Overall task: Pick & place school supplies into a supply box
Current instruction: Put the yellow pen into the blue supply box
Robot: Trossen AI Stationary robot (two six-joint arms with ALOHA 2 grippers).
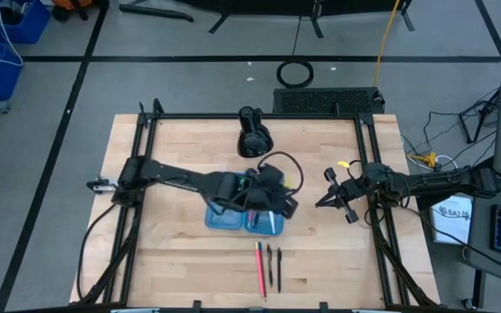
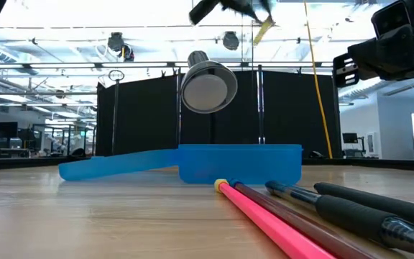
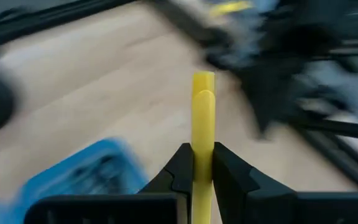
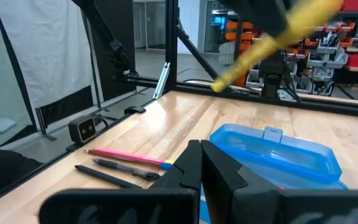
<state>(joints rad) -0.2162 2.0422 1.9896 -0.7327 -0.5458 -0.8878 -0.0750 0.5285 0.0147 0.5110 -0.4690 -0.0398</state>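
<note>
My left gripper (image 1: 281, 196) hangs above the open translucent blue supply box (image 1: 242, 217), shut on a yellow pen (image 4: 278, 40). In the low view the pen (image 2: 264, 30) shows high over the box (image 2: 239, 164), whose lid lies flat on the table beside it. A pink pencil (image 1: 259, 268) and two black pens (image 1: 274, 265) lie on the table near its front edge. My right gripper (image 1: 322, 202) is shut on nothing, held still above the table's right side. My left gripper pinches the yellow pen's shaft (image 3: 202, 163) between its two fingers. The pen runs along the fingers and sticks out well past their tips. It is lifted clear above the box, slanting down toward its free end (image 4: 219, 86).
A bulky black lamp-like object (image 1: 252, 135) stands behind the box toward the far edge. A black frame (image 1: 368, 174) borders the table. Bare wood lies to the left of the box and the pens.
</note>
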